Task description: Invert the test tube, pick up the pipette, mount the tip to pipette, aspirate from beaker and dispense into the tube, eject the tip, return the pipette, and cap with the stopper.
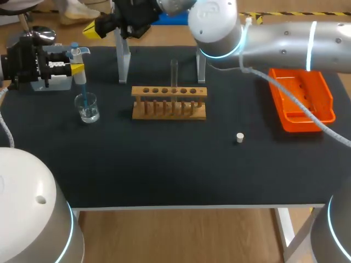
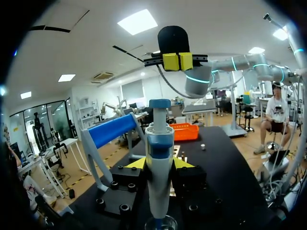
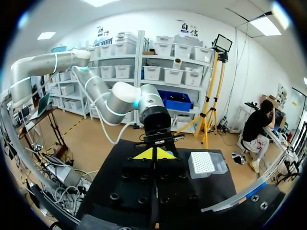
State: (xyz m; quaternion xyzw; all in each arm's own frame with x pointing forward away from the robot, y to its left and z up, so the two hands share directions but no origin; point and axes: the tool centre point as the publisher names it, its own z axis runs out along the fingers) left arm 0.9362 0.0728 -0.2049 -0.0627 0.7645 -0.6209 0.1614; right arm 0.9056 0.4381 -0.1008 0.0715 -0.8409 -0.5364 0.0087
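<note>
White cylindrical stopper (image 1: 239, 137) lies alone on the black bench (image 1: 164, 164), nearest the front edge and right of the middle, well apart from everything else. Farther back toward the left edge stands a small clear glass beaker (image 1: 87, 107) with what looks like a little clear liquid in it. Level with it in the middle of the bench is a long wooden rack (image 1: 169, 102) with a row of holes. A clear glass test tube (image 1: 174, 71) stands upright in one of the holes right of the rack's middle and rises well above it. Near the right edge lies a shallow orange plastic tray (image 1: 303, 101), set slantwise. Above the beaker, by the left edge, the left gripper (image 2: 159, 164) is clamped on the white and blue pipette (image 2: 159, 139), one yellow fingertip on each side of its body. The pipette hangs upright, and its slim blue tip (image 1: 83, 87) reaches down into the beaker's mouth; whether it meets the liquid cannot be told. Behind the rack, a grey-legged stand (image 1: 124, 63) with a blue crossbar rises near the far edge. Farthest of all, the right arm crosses from the right. It holds the right gripper (image 3: 154, 154) above the far edge left of the middle, its yellow tips pressed together on nothing.
</note>
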